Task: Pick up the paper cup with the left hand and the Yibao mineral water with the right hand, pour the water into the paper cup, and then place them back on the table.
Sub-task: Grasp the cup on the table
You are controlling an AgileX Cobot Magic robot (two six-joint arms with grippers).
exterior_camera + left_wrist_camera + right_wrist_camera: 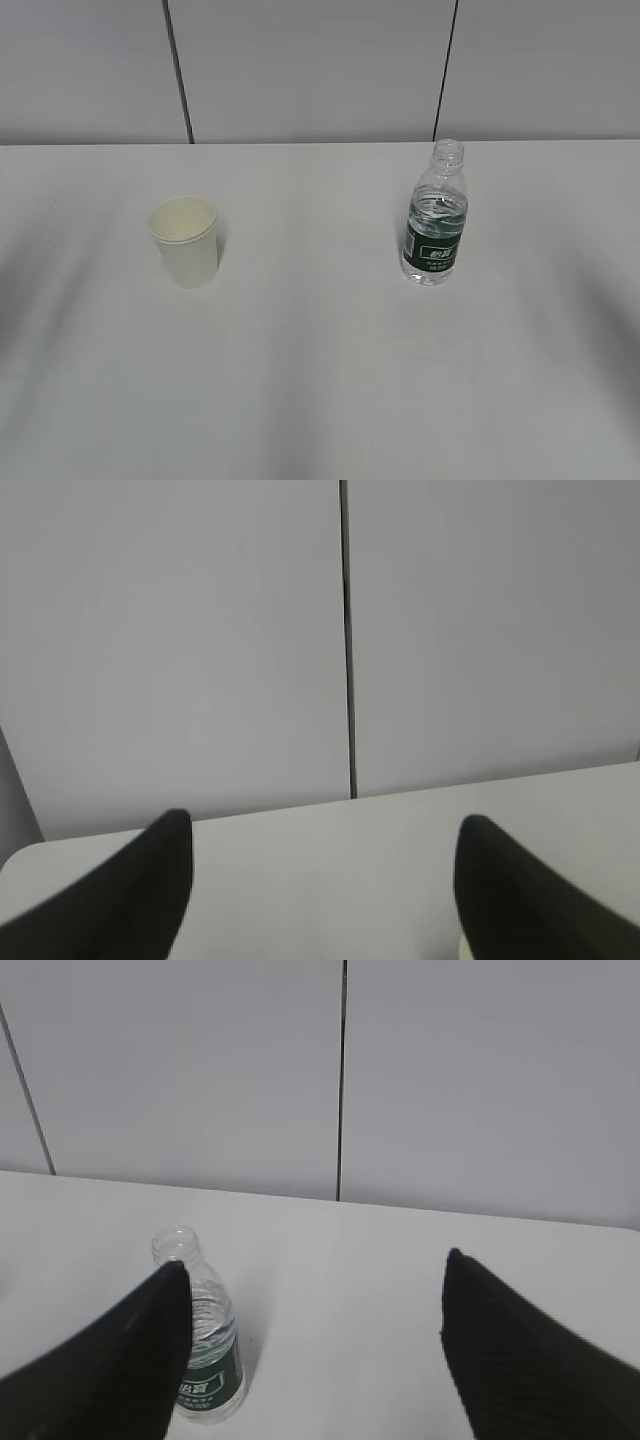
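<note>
The white paper cup (185,241) stands upright on the left part of the white table (320,380). The Yibao mineral water (436,217) stands upright and capless on the right part, with a dark green label. Neither arm shows in the exterior view. In the left wrist view my left gripper (324,825) is open and empty above the table; a cream sliver that may be the cup's rim (462,950) shows beside the right finger. In the right wrist view my right gripper (315,1263) is open and empty. The bottle (205,1345) stands ahead, partly behind the left finger.
A grey panelled wall (320,70) with dark vertical seams runs behind the table's far edge. The table's rounded left corner (20,855) shows in the left wrist view. Soft shadows lie at both sides of the table.
</note>
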